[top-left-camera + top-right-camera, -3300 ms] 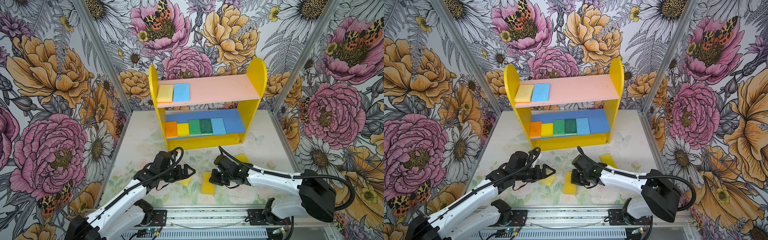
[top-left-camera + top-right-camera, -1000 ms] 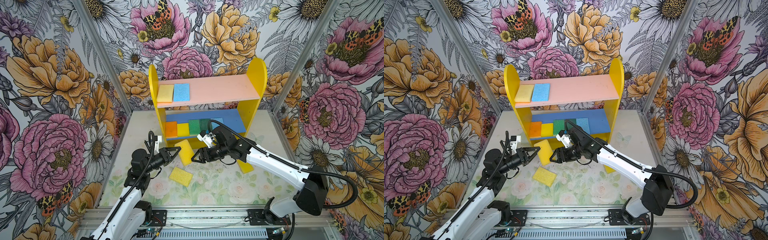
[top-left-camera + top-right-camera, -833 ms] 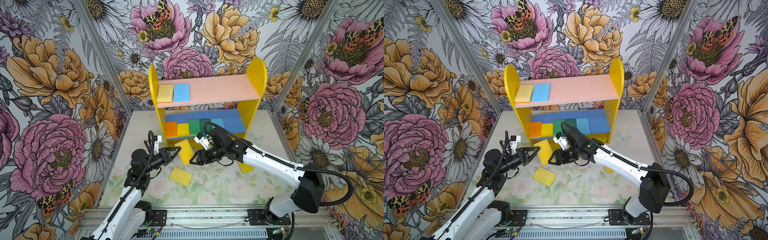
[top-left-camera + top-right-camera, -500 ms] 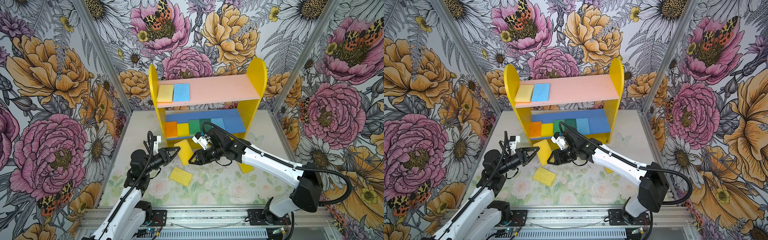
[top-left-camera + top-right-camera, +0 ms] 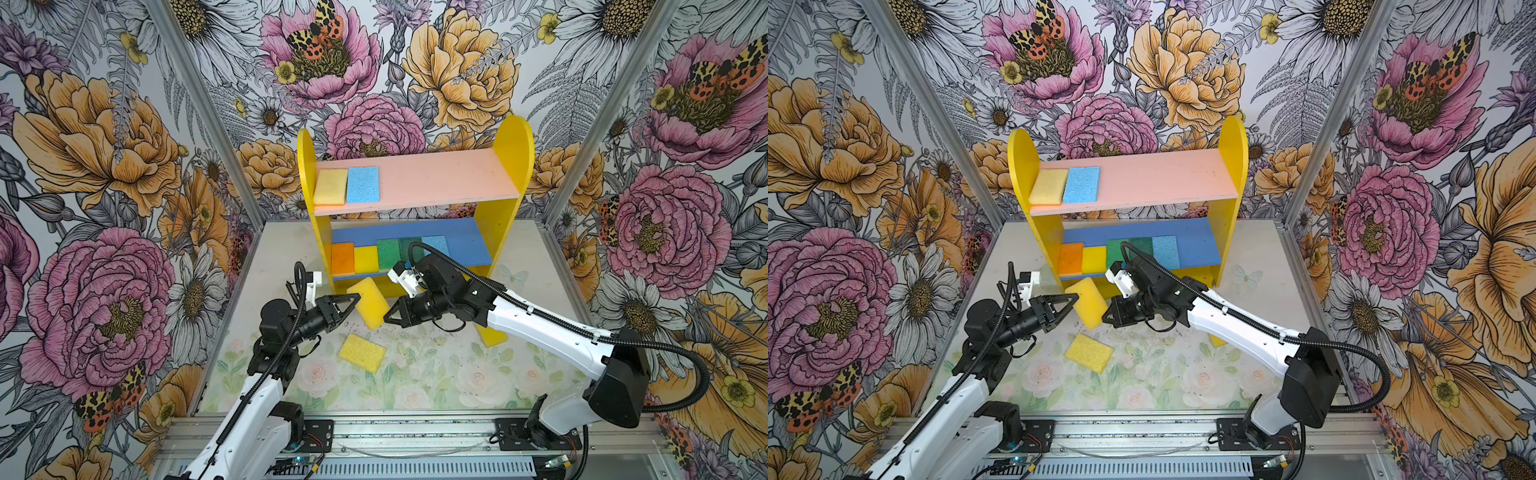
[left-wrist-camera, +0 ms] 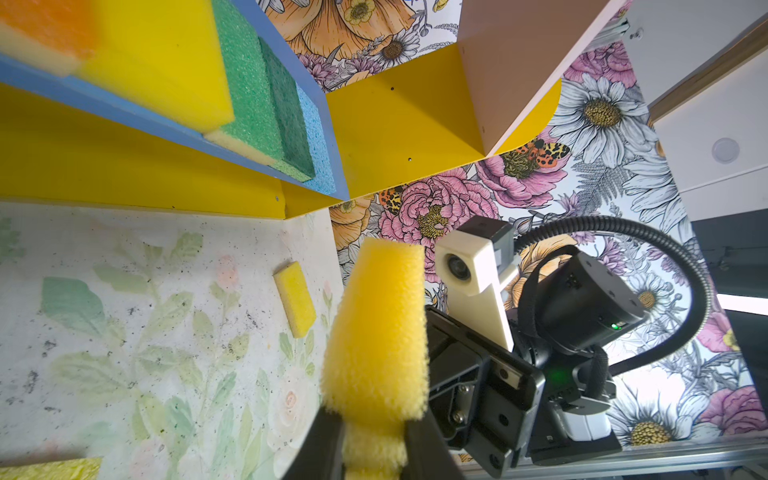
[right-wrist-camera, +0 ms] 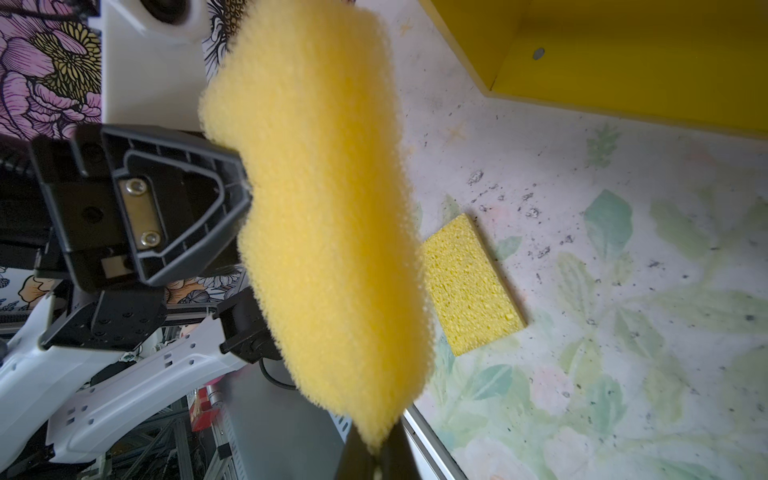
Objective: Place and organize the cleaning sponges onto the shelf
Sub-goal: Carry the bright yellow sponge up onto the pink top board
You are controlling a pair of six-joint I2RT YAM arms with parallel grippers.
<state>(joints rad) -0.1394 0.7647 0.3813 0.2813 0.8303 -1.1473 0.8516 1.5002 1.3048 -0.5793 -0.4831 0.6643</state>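
A yellow cleaning sponge hangs upright in the air in front of the shelf. My left gripper is shut on one edge, its fingers squeezing the foam. My right gripper is shut on the opposite edge, pinching the sponge thin. A yellow sponge and a light blue sponge lie on the pink board. Orange, yellow, two green and a light blue sponge lie in a row on the blue board.
A loose yellow sponge lies flat on the floral table below the grippers. Another yellow sponge shows partly behind the right arm. Flowered walls close in the sides and back, and a metal rail runs along the front.
My left gripper has moved up to the held sponge and shut on its free edge. The right arm has risen with the sponge.
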